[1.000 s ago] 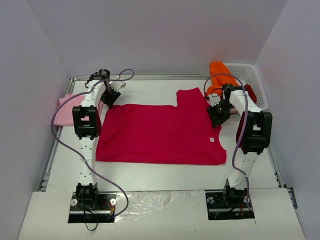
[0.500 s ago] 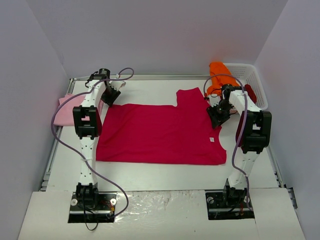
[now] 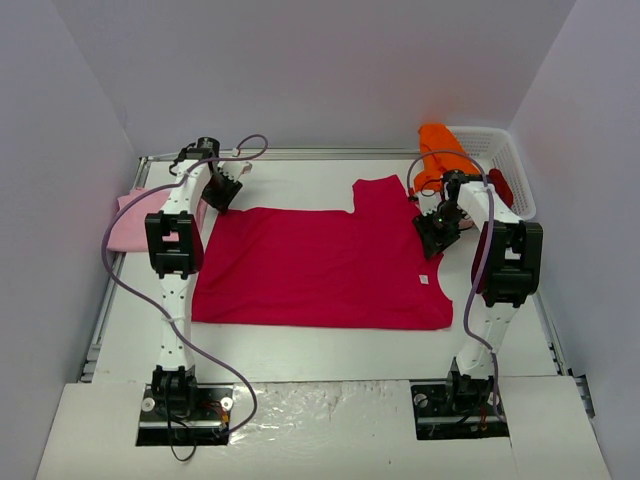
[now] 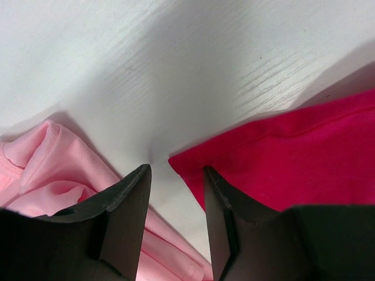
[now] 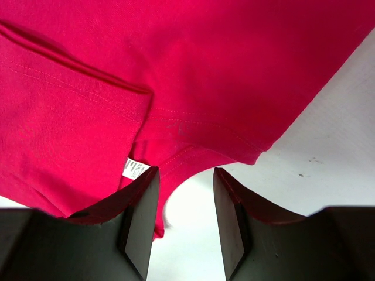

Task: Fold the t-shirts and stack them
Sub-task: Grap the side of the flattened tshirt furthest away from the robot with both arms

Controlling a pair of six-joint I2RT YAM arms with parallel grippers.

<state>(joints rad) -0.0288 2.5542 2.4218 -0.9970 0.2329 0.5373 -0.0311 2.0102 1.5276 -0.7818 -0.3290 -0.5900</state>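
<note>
While the large crimson-magenta cloth t-shirt (image 3: 320, 265) lies spread flat on the white table (image 3: 300, 345) between the arms, the left gripper (image 4: 176, 175) hangs over its far left corner. Its jaws are moderately apart and empty, and the crumpled pale pink shirt (image 4: 53, 170) lies just beside. The right gripper (image 5: 186, 175) stands likewise parted and empty above the neckline, near the small white label (image 5: 135, 168). The cloth looks light, limp and prone to bunching, so pinching the hemmed corner and the stitched collar edge probably gives the surest hold. The bright orange shirt (image 3: 440, 150) drapes over the white mesh basket (image 3: 505, 160).
</note>
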